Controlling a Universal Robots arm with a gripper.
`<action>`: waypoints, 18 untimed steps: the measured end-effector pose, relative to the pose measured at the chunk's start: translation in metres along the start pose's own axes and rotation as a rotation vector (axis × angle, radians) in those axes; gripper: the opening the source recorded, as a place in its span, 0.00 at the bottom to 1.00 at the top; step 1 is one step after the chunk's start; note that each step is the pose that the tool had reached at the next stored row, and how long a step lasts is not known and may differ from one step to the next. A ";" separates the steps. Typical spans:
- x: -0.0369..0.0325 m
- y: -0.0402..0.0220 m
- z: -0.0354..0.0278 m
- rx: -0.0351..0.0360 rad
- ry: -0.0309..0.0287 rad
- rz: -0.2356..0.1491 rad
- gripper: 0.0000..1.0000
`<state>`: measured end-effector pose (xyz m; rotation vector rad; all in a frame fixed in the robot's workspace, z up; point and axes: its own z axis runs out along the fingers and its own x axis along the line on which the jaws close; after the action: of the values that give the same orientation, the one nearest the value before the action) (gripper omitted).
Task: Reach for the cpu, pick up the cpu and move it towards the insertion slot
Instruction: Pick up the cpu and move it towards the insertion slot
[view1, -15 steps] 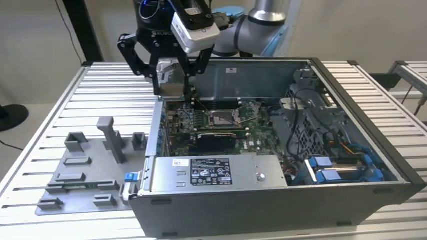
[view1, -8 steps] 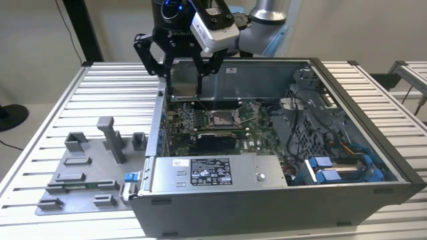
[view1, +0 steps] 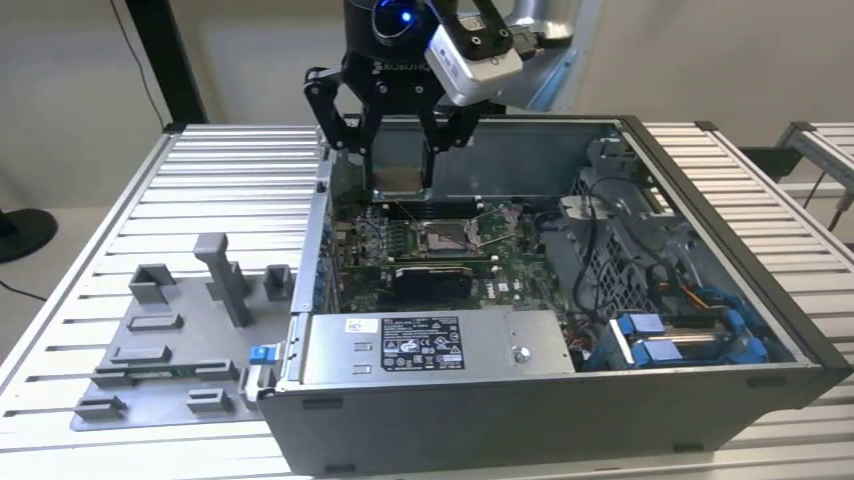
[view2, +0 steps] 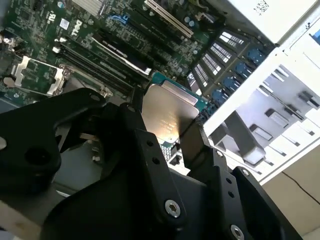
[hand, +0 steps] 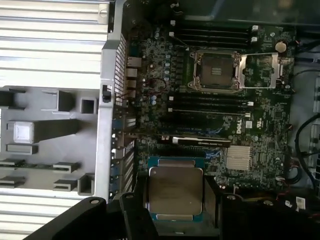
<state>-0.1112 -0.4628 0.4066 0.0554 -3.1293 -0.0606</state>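
Clamped between the black fingers of the gripper (view1: 400, 165): the cpu (view1: 399, 176), a small flat square chip with a pale silver-beige metal top and a thin greenish edge. Held by two opposite edges, one finger (hand: 212, 197) on either side, broad face toward the camera in both wrist views (view2: 167, 112) (hand: 175, 192). Raised in the air above the open dark grey computer case (view1: 747, 300), over its rear part near the case wall on the exterior view's left. Well below and apart: the green motherboard (hand: 165, 90), with its open square metal-framed insertion slot (view1: 445, 236) (hand: 216, 71). Outside the case, on the exterior view's left, a grey plastic fixture plate (view1: 167, 345) with upright blocks, lying on the ribbed aluminium table (view1: 227, 170).
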 end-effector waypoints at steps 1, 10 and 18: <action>-0.0031 -0.0001 0.0000 0.0000 0.0000 0.000 0.00; -0.0318 -0.0011 -0.0004 0.0000 0.0000 0.000 0.00; -0.0496 -0.0018 -0.0002 -0.0001 -0.0003 0.008 0.00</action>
<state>-0.0616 -0.4628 0.4062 0.0434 -3.1296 -0.0608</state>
